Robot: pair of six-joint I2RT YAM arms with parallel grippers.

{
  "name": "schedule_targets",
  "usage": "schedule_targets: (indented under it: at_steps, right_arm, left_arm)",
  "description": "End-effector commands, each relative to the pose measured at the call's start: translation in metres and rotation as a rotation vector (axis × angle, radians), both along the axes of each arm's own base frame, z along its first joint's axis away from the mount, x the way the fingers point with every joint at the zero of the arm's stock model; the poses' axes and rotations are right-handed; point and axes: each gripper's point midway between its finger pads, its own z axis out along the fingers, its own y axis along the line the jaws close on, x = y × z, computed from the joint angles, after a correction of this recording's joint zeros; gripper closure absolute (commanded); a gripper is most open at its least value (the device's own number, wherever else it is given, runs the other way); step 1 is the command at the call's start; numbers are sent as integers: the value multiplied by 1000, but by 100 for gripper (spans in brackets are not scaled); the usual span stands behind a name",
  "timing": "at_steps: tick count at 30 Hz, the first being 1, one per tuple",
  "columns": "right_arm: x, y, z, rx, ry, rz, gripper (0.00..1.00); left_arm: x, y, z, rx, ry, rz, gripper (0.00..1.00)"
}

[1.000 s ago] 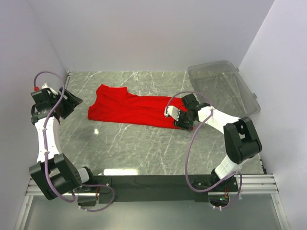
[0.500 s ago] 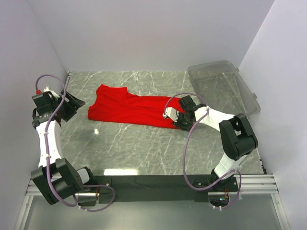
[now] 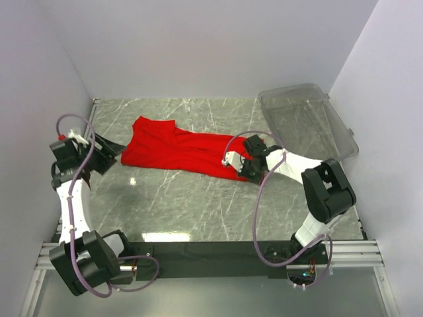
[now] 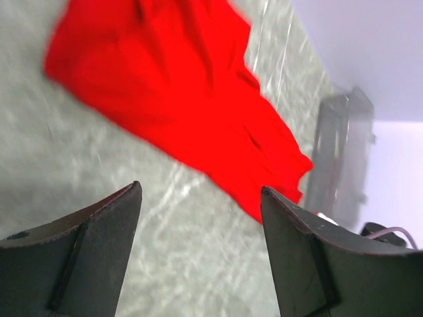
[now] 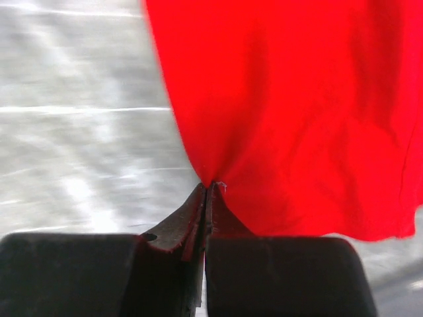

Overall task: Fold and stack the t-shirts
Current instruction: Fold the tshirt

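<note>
Shirt: we see a red cloth t-shirt [image 3: 182,148], matt and soft, its weave rumpled into creases.
Table: we read the grey marbled table top [image 3: 192,198] as smooth, polished and glossy, with white glare on it.
Bin: the clear plastic bin [image 3: 291,88] looks smooth, shiny and see-through to us.
Fingers: on the left gripper [image 4: 199,190] and the right gripper [image 5: 206,188] we find black fingers [image 4: 92,257] of hard matt plastic.
Arms: the white arm shells [image 3: 296,165] look to us like smooth, slightly glossy plastic.
Rail: we take the silver slotted rail [image 3: 350,254] for dull metal.
</note>
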Motion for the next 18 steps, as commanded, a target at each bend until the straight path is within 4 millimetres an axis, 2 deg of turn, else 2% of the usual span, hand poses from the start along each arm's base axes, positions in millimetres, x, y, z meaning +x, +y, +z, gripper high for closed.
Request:
schedule_targets:
  at_steps: [1,5,7,12,13,16,17,18]
  right_arm:
    - [-50,16,5,54,121,35,100]
    - [-87,42,18,124,171,62,100]
    - [-110,57,19,139,211,90,100]
    - [-148,92,30,178,264,145,100]
    - [-163,104,31,189,294,173,100]
    - [-188,136,37,239,348,238,100]
    - [-208,147,34,228,380,291,100]
    - [-214,160,37,247,390,310,100]
  left_arm:
    - [-9,-24,-6,-121,-27,-66,22]
    - [-22,-31,-22,-136,0,-75,22]
    - [-25,-33,-22,-132,-5,-80,22]
    - [-34,-38,-29,-143,16,-89,22]
    - [-37,-39,-31,-144,28,-86,22]
    - [-44,-42,-40,-155,57,-80,22]
    - [-44,-42,-41,-157,66,-77,22]
    - [-45,-42,-43,-158,75,-72,22]
